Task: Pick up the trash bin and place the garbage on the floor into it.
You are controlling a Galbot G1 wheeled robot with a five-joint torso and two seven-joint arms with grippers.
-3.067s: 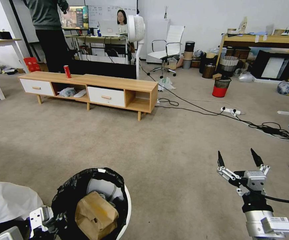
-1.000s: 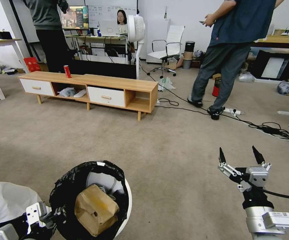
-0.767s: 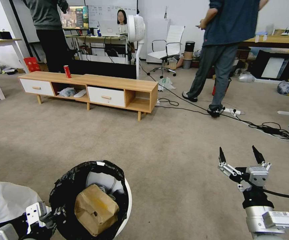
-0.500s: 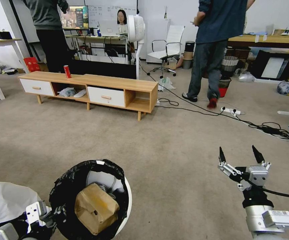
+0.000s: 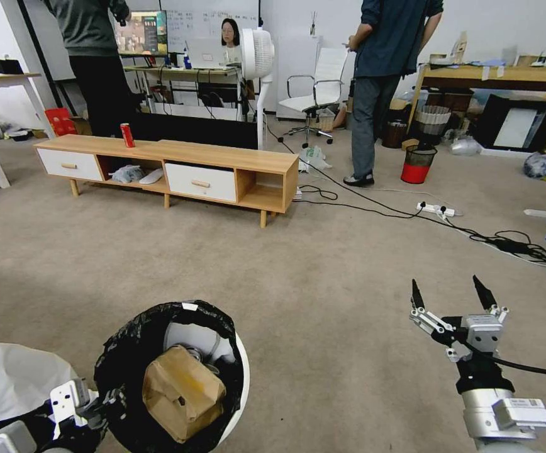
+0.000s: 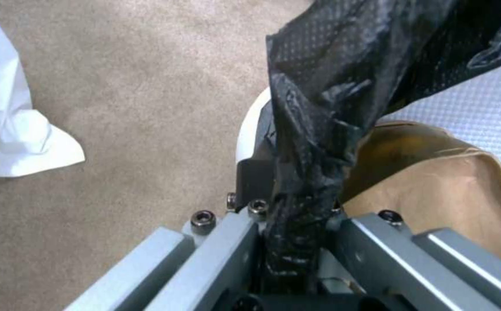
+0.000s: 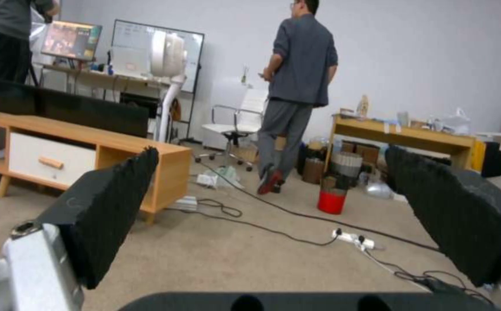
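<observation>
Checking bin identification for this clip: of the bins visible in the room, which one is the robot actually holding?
The white trash bin with the black liner, gripped at its rim by the left gripper. The red bin stands apart, far across the carpet.

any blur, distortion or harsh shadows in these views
Head view: even indoor light, wide-angle bending at the edges, soft shadow beside the small round white black-bagged trash bin. Left wrist view: left gripper shut on the crinkly bag, metal parts slightly soft. Right wrist view: open right gripper, its black pads blurred, room sharper.

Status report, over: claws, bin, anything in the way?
Left claw shut on bin rim. Right claw open, empty, above carpet. Paper bag in bin. Cables ahead right.
</observation>
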